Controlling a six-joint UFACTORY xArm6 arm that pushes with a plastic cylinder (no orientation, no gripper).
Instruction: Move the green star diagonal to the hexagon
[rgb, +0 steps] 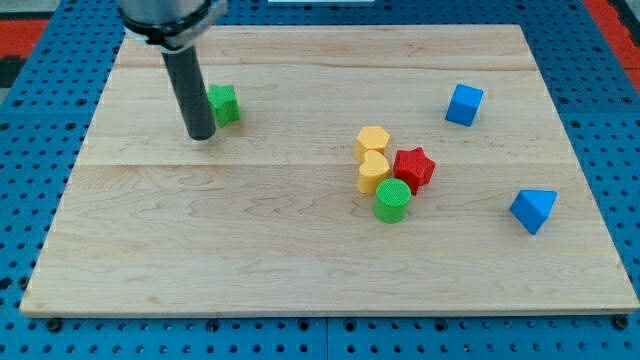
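While my tip (201, 133) sits bare, gripping nothing, at the green star-shaped block's (223, 103) 8 o'clock, nearly touching | yellow hexagonal block (372, 140) lies at star's 4 o'clock, well apart

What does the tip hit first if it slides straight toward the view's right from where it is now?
Almost at once the green star: my tip sits just to its left and slightly lower in the view, so contact may be glancing. Past it, the board looks free until the yellow hexagonal block.
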